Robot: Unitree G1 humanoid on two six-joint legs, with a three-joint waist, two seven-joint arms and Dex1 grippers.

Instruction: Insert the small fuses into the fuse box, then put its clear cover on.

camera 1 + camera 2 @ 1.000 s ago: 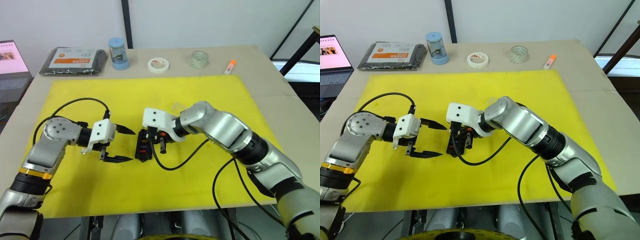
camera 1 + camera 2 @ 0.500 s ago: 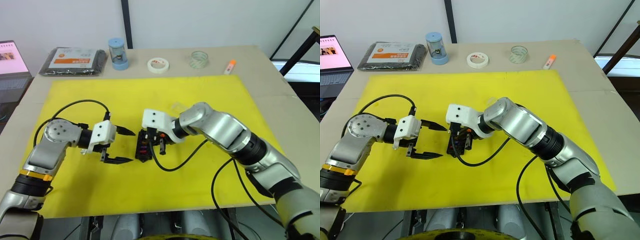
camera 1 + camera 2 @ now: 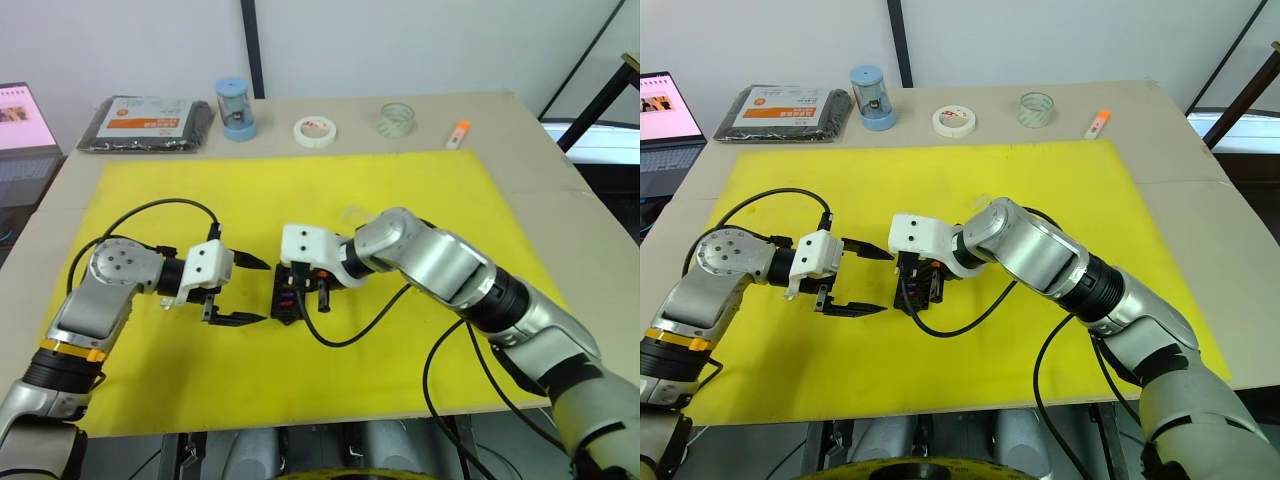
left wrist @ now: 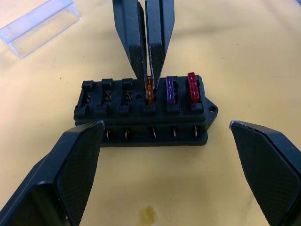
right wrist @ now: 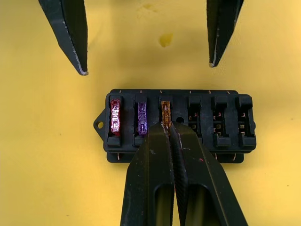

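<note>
Here the right gripper [image 5: 170,128], jaws pinched together, is pressing an orange fuse [image 5: 165,110] into the box [image 4: 143,113] beside purple [image 4: 170,89] and red [image 4: 193,86] ones. The left gripper [image 3: 872,279] is hanging wide open just beside it, and its wrist view is showing the clear cover [image 4: 40,26] lying behind the box.

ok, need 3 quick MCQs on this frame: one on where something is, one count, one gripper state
1. Where is the right gripper?
A. Over the white tape roll
B. At the orange fuse in the fuse box
C. On the clear cover

2. How many fuses sit in the fuse box?
A. Three
B. Five
C. None

3. What state is the left gripper in?
A. Shut on the clear cover
B. Shut on a fuse
C. Open, holding nothing

Answers:
1 B: the fingertips meet at the orange fuse in the third slot.
2 A: the red fuse, the purple fuse and the orange one fill three slots; three slots are bare.
3 C: the fingers stand wide apart beside the box; the clear cover lies apart on the yellow mat.
</note>
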